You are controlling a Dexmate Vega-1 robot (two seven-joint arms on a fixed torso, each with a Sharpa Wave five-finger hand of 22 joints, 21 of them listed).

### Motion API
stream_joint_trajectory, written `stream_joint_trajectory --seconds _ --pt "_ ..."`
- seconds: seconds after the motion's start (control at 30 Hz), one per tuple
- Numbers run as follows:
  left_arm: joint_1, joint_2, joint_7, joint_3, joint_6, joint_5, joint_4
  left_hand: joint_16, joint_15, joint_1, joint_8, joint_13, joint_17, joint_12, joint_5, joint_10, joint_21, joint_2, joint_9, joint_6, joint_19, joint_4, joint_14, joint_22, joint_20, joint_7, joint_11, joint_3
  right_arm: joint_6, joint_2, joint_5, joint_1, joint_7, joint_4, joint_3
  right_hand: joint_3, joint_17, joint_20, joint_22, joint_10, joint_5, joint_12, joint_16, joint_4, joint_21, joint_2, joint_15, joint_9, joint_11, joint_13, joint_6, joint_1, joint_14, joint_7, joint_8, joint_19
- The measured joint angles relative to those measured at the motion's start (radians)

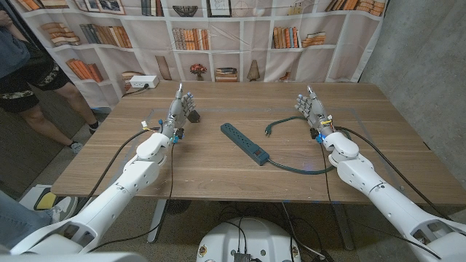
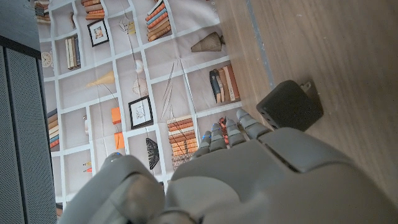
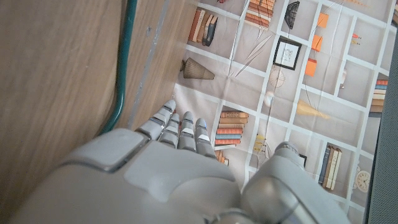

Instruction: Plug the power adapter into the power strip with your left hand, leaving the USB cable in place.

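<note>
A small black power adapter (image 1: 193,115) lies on the wooden table, its prongs showing in the left wrist view (image 2: 289,104). My left hand (image 1: 178,110) is held level just beside it, fingers (image 2: 227,133) straight and apart, holding nothing. Whether it touches the adapter I cannot tell. The dark power strip (image 1: 242,143) lies diagonally at the table's middle, to the right of the adapter. Its green cord (image 1: 306,170) loops round to a plug (image 1: 268,131). My right hand (image 1: 312,109) is held level at the far right, empty, next to the green cord (image 3: 121,68).
A person (image 1: 22,65) stands at the table's far left corner. A white box (image 1: 142,82) sits on the table's back edge. A bookshelf-print backdrop (image 1: 240,36) hangs behind. Black arm cables (image 1: 127,138) trail across the table by my left arm.
</note>
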Motion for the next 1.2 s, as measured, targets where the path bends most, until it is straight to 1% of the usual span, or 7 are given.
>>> stream_joint_trajectory --seconds 0.23,0.3,0.37,0.5,0.63,0.87,1.2 --pt "0.057 0.033 0.007 -0.023 -0.015 -0.002 -0.057 0.008 0.004 0.019 0.004 0.000 0.000 0.004 0.000 0.006 0.000 -0.005 0.000 0.000 0.000 0.000 0.011 0.000 0.000 0.000 0.005 0.000 -0.010 -0.014 -0.020 -0.033 -0.030 -0.056 -0.004 0.000 0.005 0.000 0.000 -0.004 0.000 0.000 0.000 0.000 0.000 0.000 0.000 0.000 0.003 0.000 0.000 0.000 0.000 0.000 0.000 0.000" --pt "0.064 0.037 0.015 -0.027 -0.023 0.004 -0.063 0.008 0.002 0.031 0.007 0.000 0.000 0.005 0.000 0.016 0.000 0.007 0.000 0.006 0.004 -0.009 0.024 -0.002 -0.004 0.005 0.005 0.009 -0.011 -0.018 -0.022 -0.040 -0.034 -0.069 -0.003 0.000 0.005 0.000 0.000 -0.004 0.000 0.000 0.000 0.000 0.000 0.000 0.000 0.000 0.003 0.000 0.000 0.000 0.000 0.000 0.000 0.000" --pt "0.064 0.037 0.022 -0.027 -0.034 0.014 -0.063 0.008 0.003 0.047 0.007 0.000 0.000 0.011 0.000 0.020 0.000 0.001 0.000 0.008 0.004 -0.014 0.029 -0.003 -0.004 0.003 0.001 0.014 -0.011 -0.023 -0.022 -0.047 -0.034 -0.080 -0.004 0.000 0.005 0.000 0.000 -0.004 0.000 0.000 0.000 0.000 0.000 0.000 0.000 0.000 0.003 0.000 0.000 0.000 0.000 0.000 0.000 0.000" --pt "0.064 0.037 0.035 -0.027 -0.055 0.032 -0.063 0.012 -0.002 0.079 0.007 0.000 -0.002 0.012 0.000 0.028 0.008 0.012 0.000 0.019 0.018 -0.031 0.042 -0.003 -0.004 0.003 -0.001 0.023 -0.011 -0.028 -0.022 -0.057 -0.034 -0.095 -0.004 0.000 0.005 0.000 0.000 -0.004 0.000 0.000 0.000 0.000 0.000 0.000 0.000 0.000 0.003 0.000 0.000 0.000 0.000 0.000 0.000 0.000" --pt "0.093 0.054 0.045 -0.044 -0.082 0.051 -0.085 0.015 -0.009 0.114 0.015 0.000 -0.003 0.012 0.000 0.042 0.013 0.016 0.000 0.033 0.038 -0.051 0.063 -0.003 -0.002 -0.001 -0.002 0.031 -0.013 -0.033 -0.037 -0.065 -0.051 -0.110 -0.004 0.000 0.005 0.000 0.000 -0.004 0.000 0.000 0.000 0.000 0.000 0.000 0.000 0.000 0.003 0.000 0.000 0.000 0.000 0.000 0.000 0.000" --pt "0.102 0.060 0.067 -0.057 -0.136 0.097 -0.075 0.023 -0.026 0.199 0.029 0.000 -0.003 0.027 -0.013 0.105 0.030 0.022 0.000 0.087 0.111 -0.096 0.129 -0.003 -0.003 -0.011 -0.015 0.049 -0.005 -0.036 -0.049 -0.077 -0.060 -0.124 -0.004 0.000 0.004 0.000 0.000 -0.004 0.000 0.000 0.000 0.000 0.000 0.000 0.000 0.000 0.003 0.000 0.000 0.000 0.000 0.000 0.000 0.000" --pt "0.097 0.063 0.155 -0.064 -0.199 0.220 -0.042 0.030 -0.048 0.267 0.041 0.000 -0.003 0.041 -0.027 0.171 0.038 0.028 0.000 0.148 0.153 -0.129 0.203 -0.003 -0.005 -0.022 -0.038 0.065 0.004 -0.039 -0.058 -0.089 -0.065 -0.131 -0.003 0.000 0.004 0.000 0.000 0.000 0.000 0.000 0.000 0.000 0.000 0.000 0.000 0.000 0.007 0.000 0.000 0.000 0.000 0.000 0.000 0.000"
